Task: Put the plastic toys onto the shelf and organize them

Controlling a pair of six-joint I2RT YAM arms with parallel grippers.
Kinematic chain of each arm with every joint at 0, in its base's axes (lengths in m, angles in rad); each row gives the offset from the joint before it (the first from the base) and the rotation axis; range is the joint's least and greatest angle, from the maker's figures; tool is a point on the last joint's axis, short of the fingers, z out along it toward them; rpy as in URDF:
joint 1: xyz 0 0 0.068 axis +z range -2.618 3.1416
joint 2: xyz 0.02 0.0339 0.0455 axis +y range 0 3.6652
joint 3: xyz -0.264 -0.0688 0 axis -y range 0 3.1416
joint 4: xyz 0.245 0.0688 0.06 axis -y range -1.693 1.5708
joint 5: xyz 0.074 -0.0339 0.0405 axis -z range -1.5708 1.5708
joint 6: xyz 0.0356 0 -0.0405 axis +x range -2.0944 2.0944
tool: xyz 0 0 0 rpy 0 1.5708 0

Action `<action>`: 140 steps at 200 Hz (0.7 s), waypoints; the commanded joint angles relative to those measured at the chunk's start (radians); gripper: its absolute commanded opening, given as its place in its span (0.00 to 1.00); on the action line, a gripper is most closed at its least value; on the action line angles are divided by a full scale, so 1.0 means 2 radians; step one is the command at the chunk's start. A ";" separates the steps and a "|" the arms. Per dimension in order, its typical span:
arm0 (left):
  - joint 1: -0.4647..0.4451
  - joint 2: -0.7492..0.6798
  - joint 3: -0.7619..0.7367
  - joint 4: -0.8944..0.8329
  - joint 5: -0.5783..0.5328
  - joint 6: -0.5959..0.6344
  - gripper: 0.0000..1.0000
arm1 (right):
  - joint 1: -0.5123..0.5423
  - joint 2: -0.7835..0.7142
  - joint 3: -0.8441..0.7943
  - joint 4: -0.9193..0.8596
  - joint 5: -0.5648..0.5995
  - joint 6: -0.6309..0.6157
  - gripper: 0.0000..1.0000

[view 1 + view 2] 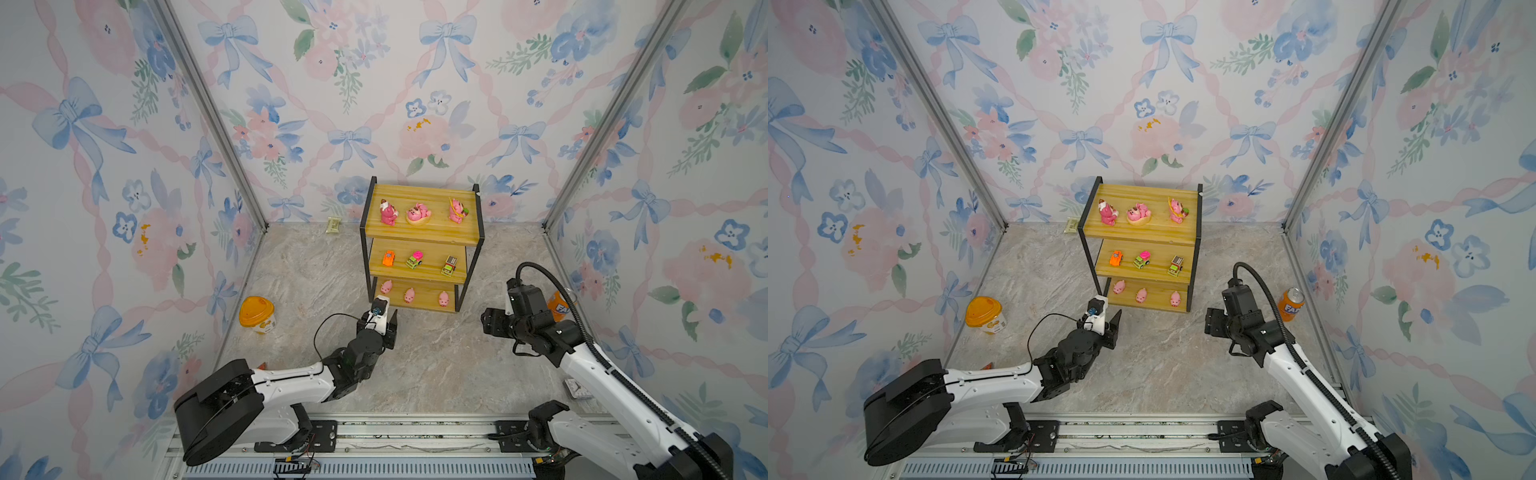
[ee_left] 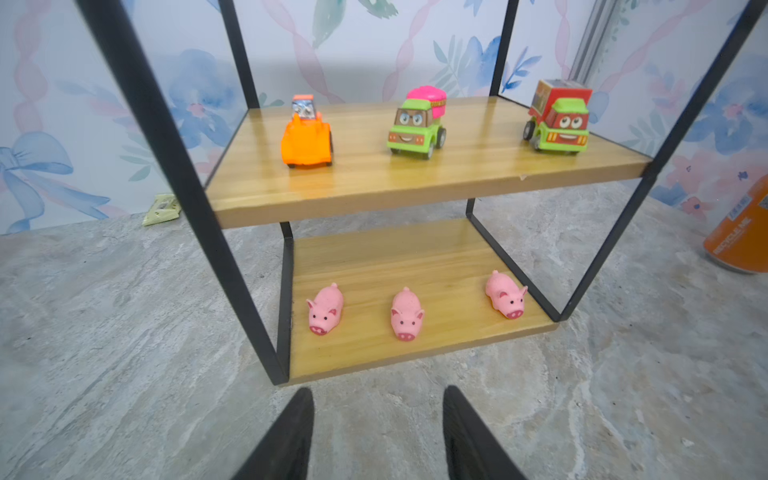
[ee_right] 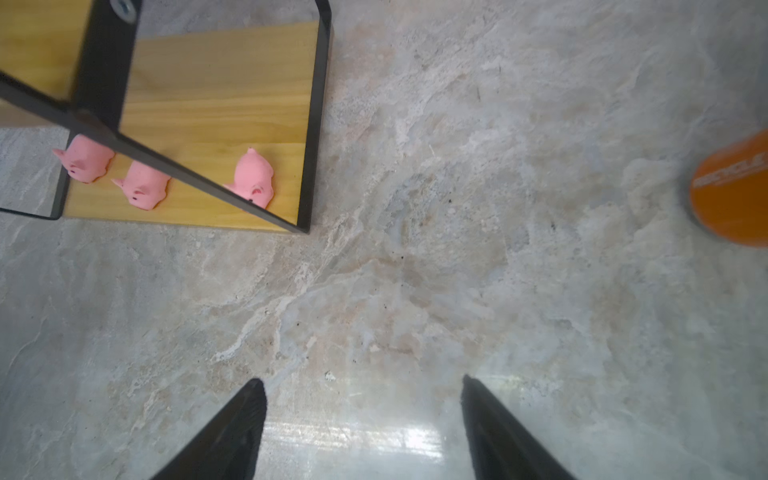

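All nine toys sit on the shelf (image 1: 419, 235), which stands toward the far edge of the table (image 1: 316, 270), and they are sorted by kind. Three bear figurines (image 1: 419, 213) stand in a row on the top board. The orange car (image 1: 388, 258), pink-green car (image 1: 414, 259) and brown-green car (image 1: 449, 266) are spaced along the middle board. Three pigs (image 2: 406, 314) line up near the front edge of the bottom board, the right-hand one turned a little askew.

The left tool (image 2: 378, 390) hovers just in front of the bottom board's left front corner, its jaws parted partway with nothing between them. The right tool (image 3: 362, 378) hangs over bare table off the shelf's right front corner, jaws spread wider and also empty.

No loose toy shows anywhere on the table. What lies there is the orange-lidded tub (image 1: 257, 316) near the left edge, the soda can (image 1: 1291, 304) near the right edge, a small green packet (image 1: 333, 225) by the far edge, a small clock near the right front corner and a red packet mostly hidden by the left arm. By my reading the placing is finished, and little is left beyond perhaps straightening that one pig and drawing both arms back
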 commanded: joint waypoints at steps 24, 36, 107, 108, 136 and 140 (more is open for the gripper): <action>0.037 -0.106 -0.036 -0.051 -0.039 0.051 0.62 | -0.049 0.045 0.077 0.035 0.018 -0.080 0.76; 0.051 -0.135 -0.042 -0.060 -0.040 0.069 0.69 | -0.063 0.055 0.088 0.049 0.019 -0.093 0.77; 0.245 -0.256 -0.107 -0.053 0.036 0.170 0.98 | -0.209 0.077 0.019 0.247 -0.106 -0.102 0.79; 0.252 -0.257 -0.111 -0.047 0.041 0.171 0.97 | -0.212 0.077 0.016 0.251 -0.106 -0.102 0.79; 0.425 -0.266 -0.158 -0.002 0.230 0.113 0.97 | -0.255 0.092 -0.027 0.324 -0.122 -0.102 0.78; 0.440 -0.263 -0.164 0.010 0.248 0.099 0.98 | -0.256 0.095 -0.033 0.333 -0.121 -0.105 0.78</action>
